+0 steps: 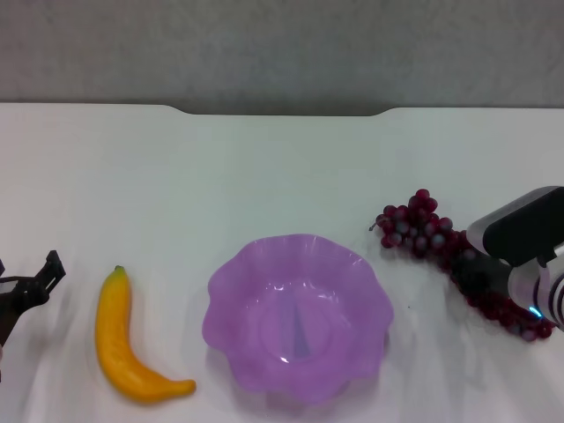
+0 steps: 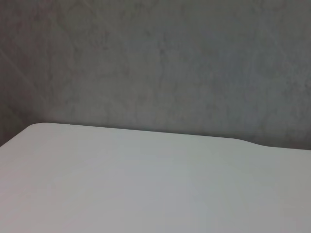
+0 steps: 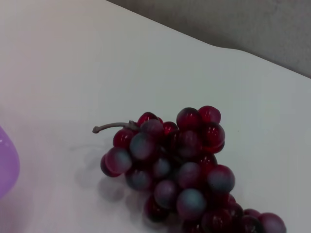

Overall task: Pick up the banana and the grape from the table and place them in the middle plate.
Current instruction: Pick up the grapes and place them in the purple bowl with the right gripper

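Grape (image 1: 441,242) bunch lying on the desk (image 1: 282,159), right of the middle plate (image 1: 298,315), well apart from it, running diagonally with stem end toward the plate and tail end toward the near right. Stem visible in the right wrist view (image 3: 114,126), pointing toward the plate's rim (image 3: 7,162). Still resting flat, not lifted.

Right gripper (image 1: 493,278) sitting low over the bunch's middle-to-tail section, body covering that part. Fingers hidden behind the housing; can't tell whether open, closed, or already gripping the grapes.

Judgement: step in hand = grasping the grape. To do well:
- Grip across the thick part of the cluster, not the thin tail; otherwise likely to swing or shed.
- Close gently; round slick grapes, prone to squirting out sideways.
- Lift straight up before traversing, high enough for the dangling end to clear the scalloped rim.
- Release over the plate's centre, low, so nothing rolls out.

Banana (image 1: 128,339) on the desk left of the plate, near but not touching, dark tip pointing away, curve opening toward the plate. Untouched.

Left gripper (image 1: 31,286) at the left edge, just beside the banana, not on it; fingers look spread apart. Left wrist view showing only bare desk and wall.

Plate empty; neither fruit in.
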Robot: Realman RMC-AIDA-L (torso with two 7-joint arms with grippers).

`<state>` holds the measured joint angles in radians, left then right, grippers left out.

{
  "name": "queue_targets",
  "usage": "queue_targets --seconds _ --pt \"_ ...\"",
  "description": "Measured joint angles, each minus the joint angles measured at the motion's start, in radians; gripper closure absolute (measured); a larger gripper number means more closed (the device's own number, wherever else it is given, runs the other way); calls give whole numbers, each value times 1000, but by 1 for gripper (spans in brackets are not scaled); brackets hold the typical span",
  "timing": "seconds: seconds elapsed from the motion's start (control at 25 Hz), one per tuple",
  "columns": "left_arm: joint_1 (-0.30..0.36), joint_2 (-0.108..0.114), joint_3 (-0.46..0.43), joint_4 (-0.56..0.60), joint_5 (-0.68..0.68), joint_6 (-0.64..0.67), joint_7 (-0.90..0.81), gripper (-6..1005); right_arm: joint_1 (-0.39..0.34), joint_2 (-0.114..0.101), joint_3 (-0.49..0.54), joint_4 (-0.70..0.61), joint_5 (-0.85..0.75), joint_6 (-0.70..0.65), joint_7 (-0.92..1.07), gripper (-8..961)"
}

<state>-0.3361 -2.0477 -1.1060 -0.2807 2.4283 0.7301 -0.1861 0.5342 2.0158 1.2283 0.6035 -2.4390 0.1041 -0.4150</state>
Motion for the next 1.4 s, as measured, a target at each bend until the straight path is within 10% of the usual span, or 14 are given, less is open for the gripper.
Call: queue_targets --seconds 1.4 --pt "3 0 0 -3 0 0 -1 191 -15 -1 -100 -6 41 -150 11 727"
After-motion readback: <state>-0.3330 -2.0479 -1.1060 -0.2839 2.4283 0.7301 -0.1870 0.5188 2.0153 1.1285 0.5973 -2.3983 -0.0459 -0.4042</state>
